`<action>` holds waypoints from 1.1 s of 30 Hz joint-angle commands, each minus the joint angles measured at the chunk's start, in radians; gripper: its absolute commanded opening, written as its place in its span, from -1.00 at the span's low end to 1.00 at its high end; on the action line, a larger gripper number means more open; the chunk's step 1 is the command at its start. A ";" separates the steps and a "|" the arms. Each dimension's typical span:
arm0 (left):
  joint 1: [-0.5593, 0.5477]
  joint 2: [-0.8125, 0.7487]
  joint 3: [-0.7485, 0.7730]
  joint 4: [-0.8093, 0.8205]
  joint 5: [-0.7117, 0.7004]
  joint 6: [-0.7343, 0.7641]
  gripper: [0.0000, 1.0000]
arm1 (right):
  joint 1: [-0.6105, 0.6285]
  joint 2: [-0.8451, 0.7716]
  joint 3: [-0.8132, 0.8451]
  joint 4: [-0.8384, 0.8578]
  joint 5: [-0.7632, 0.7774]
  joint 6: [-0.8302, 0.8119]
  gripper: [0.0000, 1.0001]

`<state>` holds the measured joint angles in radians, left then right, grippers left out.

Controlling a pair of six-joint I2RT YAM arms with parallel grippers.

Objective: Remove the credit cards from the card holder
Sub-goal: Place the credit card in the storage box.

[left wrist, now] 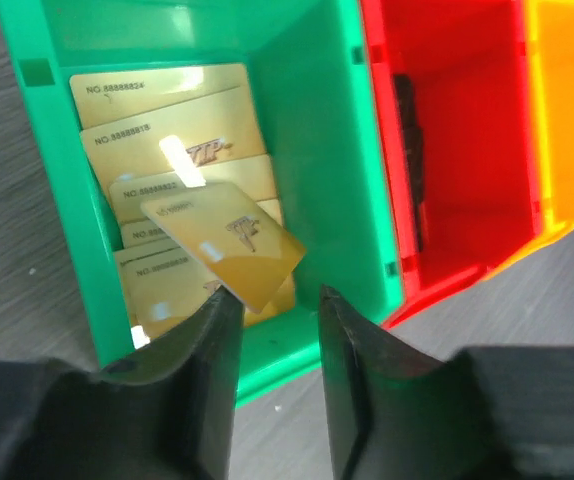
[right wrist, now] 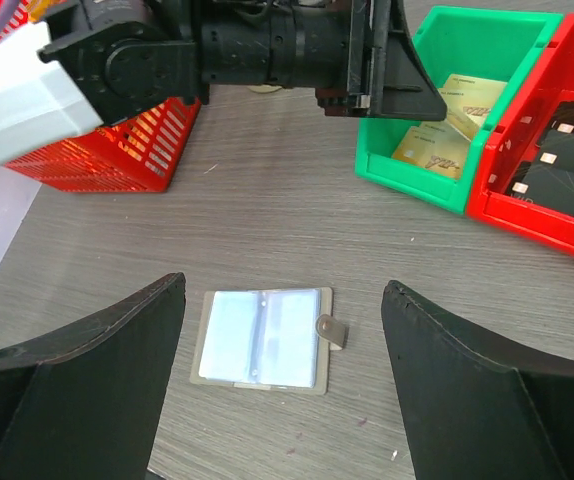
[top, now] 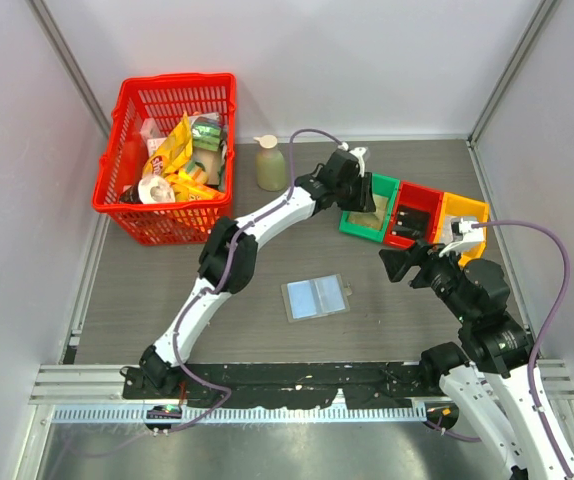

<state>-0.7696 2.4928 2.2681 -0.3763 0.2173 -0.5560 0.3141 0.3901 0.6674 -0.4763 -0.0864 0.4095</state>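
Observation:
The card holder [top: 315,297] lies open and flat on the table, showing light blue panels and a snap tab; it also shows in the right wrist view [right wrist: 262,338]. Several gold credit cards [left wrist: 167,120] lie piled in the green bin [left wrist: 317,130]. One gold card [left wrist: 232,240] rests tilted on top, its corner at my left fingertip. My left gripper [left wrist: 277,293] is open over the bin's near rim and grips nothing. My right gripper [right wrist: 282,285] is wide open and empty, hovering above the holder and to its right [top: 392,265].
The green bin [top: 367,225], a red bin [top: 417,210] holding dark cards [right wrist: 567,160] and a yellow bin [top: 464,215] stand in a row at the right. A red basket [top: 167,155] of snack packets and a bottle [top: 271,165] stand at the back.

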 commanded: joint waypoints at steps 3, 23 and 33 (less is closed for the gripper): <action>0.041 0.008 0.079 -0.024 0.007 -0.050 0.16 | 0.003 0.007 0.003 0.022 0.016 0.011 0.66; 0.052 -0.946 -1.056 0.260 -0.165 -0.107 0.38 | 0.006 0.306 -0.084 0.243 -0.280 0.074 0.59; -0.059 -1.172 -1.446 0.267 -0.285 -0.199 0.26 | 0.258 0.570 -0.066 0.334 -0.098 0.103 0.54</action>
<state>-0.7925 1.3685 0.8879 -0.1570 -0.0093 -0.6994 0.4446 0.8871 0.5571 -0.2344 -0.2932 0.4957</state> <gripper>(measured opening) 0.653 0.777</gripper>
